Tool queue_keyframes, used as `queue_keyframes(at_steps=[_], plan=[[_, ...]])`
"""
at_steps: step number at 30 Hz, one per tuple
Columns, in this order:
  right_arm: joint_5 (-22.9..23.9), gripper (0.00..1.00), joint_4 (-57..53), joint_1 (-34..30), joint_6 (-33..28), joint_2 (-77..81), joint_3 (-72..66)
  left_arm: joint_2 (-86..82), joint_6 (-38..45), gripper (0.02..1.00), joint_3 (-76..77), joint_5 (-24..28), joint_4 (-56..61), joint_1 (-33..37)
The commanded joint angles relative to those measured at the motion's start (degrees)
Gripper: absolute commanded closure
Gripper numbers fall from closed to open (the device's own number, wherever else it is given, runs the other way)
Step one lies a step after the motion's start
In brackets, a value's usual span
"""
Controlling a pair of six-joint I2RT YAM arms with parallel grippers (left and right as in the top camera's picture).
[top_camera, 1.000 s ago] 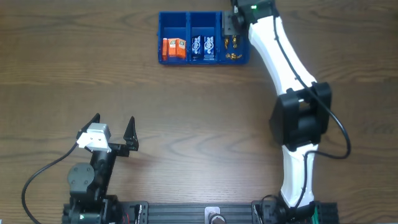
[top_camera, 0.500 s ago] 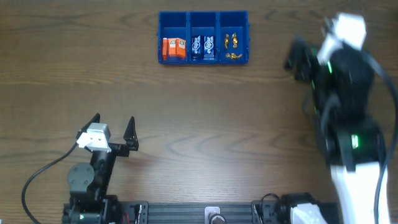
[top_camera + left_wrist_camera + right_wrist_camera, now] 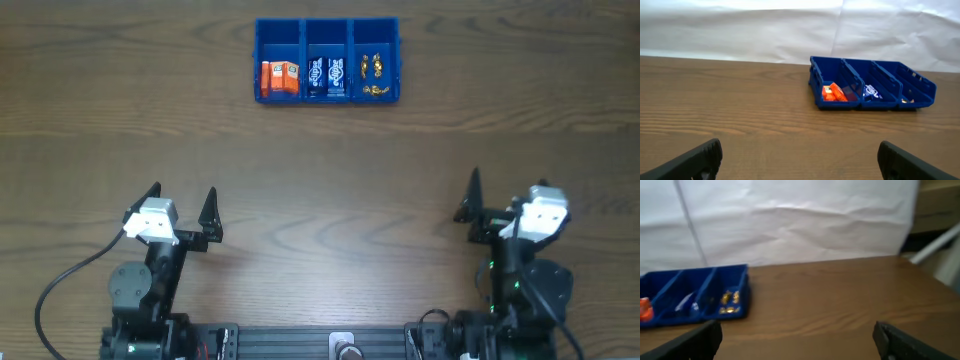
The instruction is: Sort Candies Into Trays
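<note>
Where the tray sits: you have the blue tray [image 3: 326, 20] at the far side of the desk [image 3: 320, 170], about midway between the two arms and well away from their bases.
Tray layout: three compartments side by side, all open at the top.
Left compartment: orange candies [image 3: 280, 79], lying at the end nearer the arms.
Middle compartment: blue-wrapped candies [image 3: 329, 75], probably two, though you cannot count them surely from above.
Right compartment: small gold candies [image 3: 373, 75], gathered in the half nearer the arms.
Left claw [image 3: 183, 195]: spread wide and holding nothing, over bare desk near its own base, facing the tray.
Right claw [image 3: 796, 327]: likewise spread wide and holding nothing, near its own base on the right side, well apart from the tray and facing the far side of the desk.
Backdrop: a white sheet [image 3: 740, 25] stands behind the desk's far edge, beyond the tray.
</note>
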Motion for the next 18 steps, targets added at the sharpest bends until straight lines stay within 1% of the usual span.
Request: queue_keyframes(at_steps=[1,6,9,11,15,16,18], plan=[[-4.5,0.003,3.1,1.8,-0.9,-7.4,-7.4,-0.3,0.9,0.02,-1.3,0.8,-1.6,0.2],[-5.1,0.003,6.4,4.4,-0.9,-7.4,-13.2,-0.3,0.9,0.023,-1.3,0.8,-1.6,0.2],[-5.1,0.003,11.2,4.7,-0.9,-7.4,-18.6,-0.3,0.9,0.02,-1.3,0.8,-1.6,0.2],[-6.2,0.003,12.3,4.7,-1.0,-7.4,-18.7,-0.3,0.9,0.02,-1.3,0.8,-1.6,0.2],[-5.1,0.003,11.6,4.7,-1.5,-7.4,-18.7,-0.3,0.9,0.02,-1.3,0.8,-1.6,0.2],[-5.1,0.003,11.7,4.7,-2.9,-7.4,-18.7,-0.3,0.9,0.02,-1.3,0.8,-1.6,0.2],[-5.1,0.003,11.7,4.7,-3.3,-7.4,-18.7,-0.3,0.9,0.023,-1.3,0.8,-1.6,0.2]])
